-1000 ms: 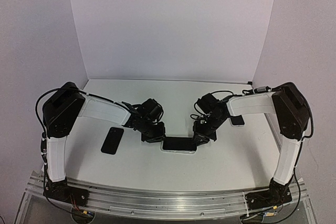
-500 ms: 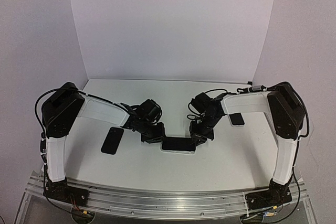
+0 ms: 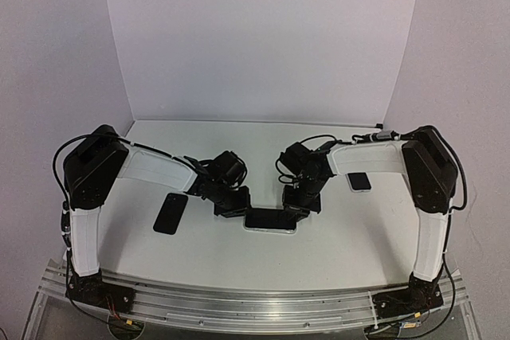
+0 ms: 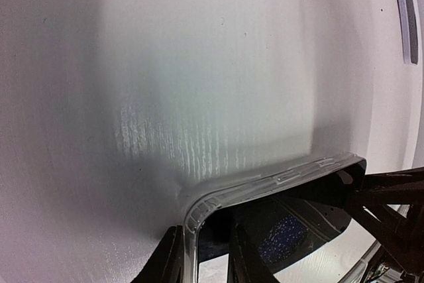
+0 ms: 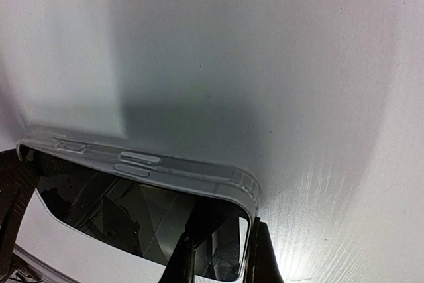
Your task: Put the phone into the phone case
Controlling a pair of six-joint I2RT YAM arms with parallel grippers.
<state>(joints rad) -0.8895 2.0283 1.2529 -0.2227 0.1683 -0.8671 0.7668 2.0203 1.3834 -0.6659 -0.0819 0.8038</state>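
Left hand (image 3: 239, 211) and right hand (image 3: 296, 208) each pinch an end of the clear case (image 3: 269, 230), phone (image 3: 269, 219) lying in it, on the bench (image 3: 239, 256).

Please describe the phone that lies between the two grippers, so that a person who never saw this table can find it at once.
On the white table, look at the middle, where the left gripper and right gripper face each other. The phone lies flat between them, with a clear rim. The black phone on the left and the small phone on the right lie alone, untouched.
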